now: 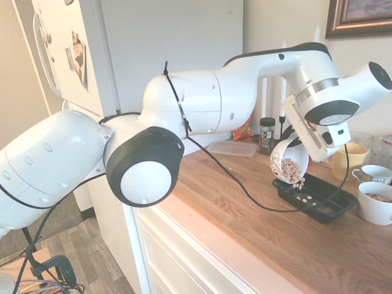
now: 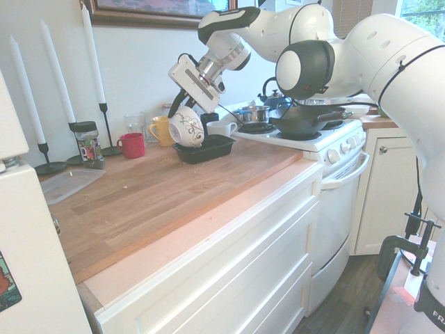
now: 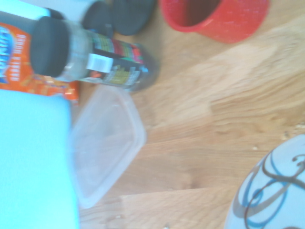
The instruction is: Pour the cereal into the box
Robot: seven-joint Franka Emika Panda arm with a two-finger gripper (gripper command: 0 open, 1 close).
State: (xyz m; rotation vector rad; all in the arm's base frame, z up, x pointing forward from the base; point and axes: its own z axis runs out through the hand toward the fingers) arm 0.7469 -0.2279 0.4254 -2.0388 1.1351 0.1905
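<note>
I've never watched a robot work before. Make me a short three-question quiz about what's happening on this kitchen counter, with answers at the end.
1. True or false: the white patterned ceramic bowl is tipped with its mouth toward the shallow black plastic tray.
2. Where are the light-brown cereal pieces now?
A. all in the bowl
B. partly in the bowl, some in the tray
C. scattered on the floor
3. Fill in: the red mug stands on the wooden ____.

Key: 1 true. 2 B. 3 countertop.
</note>
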